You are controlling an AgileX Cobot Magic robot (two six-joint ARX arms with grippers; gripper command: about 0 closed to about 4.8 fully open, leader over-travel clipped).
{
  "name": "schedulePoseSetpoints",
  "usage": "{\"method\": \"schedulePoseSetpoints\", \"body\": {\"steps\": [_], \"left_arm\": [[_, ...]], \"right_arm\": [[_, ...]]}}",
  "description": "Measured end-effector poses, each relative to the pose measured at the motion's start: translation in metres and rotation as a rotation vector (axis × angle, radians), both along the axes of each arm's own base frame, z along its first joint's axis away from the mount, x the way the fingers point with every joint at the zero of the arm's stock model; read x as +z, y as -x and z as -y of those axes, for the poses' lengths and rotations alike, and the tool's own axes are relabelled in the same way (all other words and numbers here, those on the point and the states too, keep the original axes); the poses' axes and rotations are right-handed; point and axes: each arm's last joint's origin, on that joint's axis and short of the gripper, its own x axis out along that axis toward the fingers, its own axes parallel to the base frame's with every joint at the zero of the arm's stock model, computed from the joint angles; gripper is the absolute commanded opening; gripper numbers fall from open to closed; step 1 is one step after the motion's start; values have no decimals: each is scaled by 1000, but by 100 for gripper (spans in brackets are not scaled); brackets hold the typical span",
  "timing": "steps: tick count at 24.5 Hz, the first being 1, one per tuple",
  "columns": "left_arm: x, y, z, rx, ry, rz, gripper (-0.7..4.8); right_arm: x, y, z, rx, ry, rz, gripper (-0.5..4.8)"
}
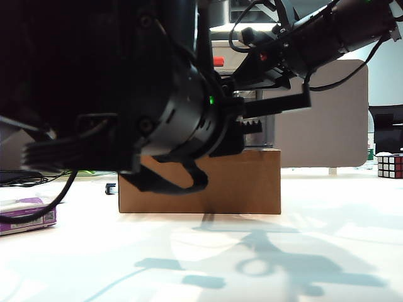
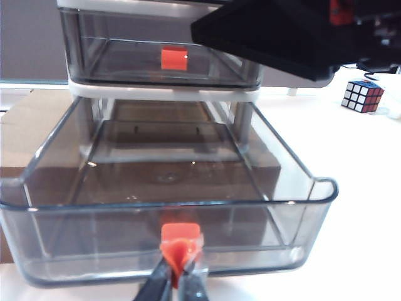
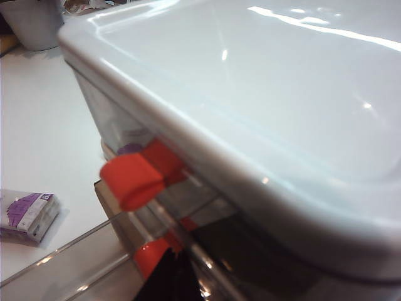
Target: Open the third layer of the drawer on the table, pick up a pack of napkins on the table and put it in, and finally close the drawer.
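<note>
The third layer [image 2: 169, 207] of the drawer [image 2: 163, 63] stands pulled well out of its white frame; in the left wrist view it fills the lower half of the frame, its long axis running from the frame toward the camera, its red handle [image 2: 181, 241] at the front centre pointing at the lens. The left gripper [image 2: 177, 276] is at the bottom centre of that view, its fingers pinched together on this handle. The tray is empty inside. Above it, the next drawer sits closed with its own red handle at upper centre. A Rubik's cube [image 2: 363, 96] rests on the table [image 2: 351, 157] at the right edge. In the exterior view the left arm [image 1: 126, 107] blocks most of the upper left; a brown cardboard box [image 1: 208, 182] sits at centre, beneath the cabinet. The pack of napkins [image 1: 28, 216] lies flat at the left edge of that view, long axis roughly across the frame; the right wrist view shows it at lower left, well apart from the cabinet. The right gripper hangs near the cabinet's white top [image 3: 282, 106], shut and empty
</note>
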Motion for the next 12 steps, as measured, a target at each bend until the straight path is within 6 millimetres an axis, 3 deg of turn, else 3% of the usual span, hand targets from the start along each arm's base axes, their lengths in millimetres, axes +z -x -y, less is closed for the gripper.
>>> {"method": "schedulePoseSetpoints", "body": {"steps": [4,12], "left_arm": [[-2,17,-6,-44,38,-18,184],[23,53,-38,-110,80,2,174]], "right_arm": [[0,0,0,0,0,0,-6],[-1,0,0,2,5,-12,-6]]}}
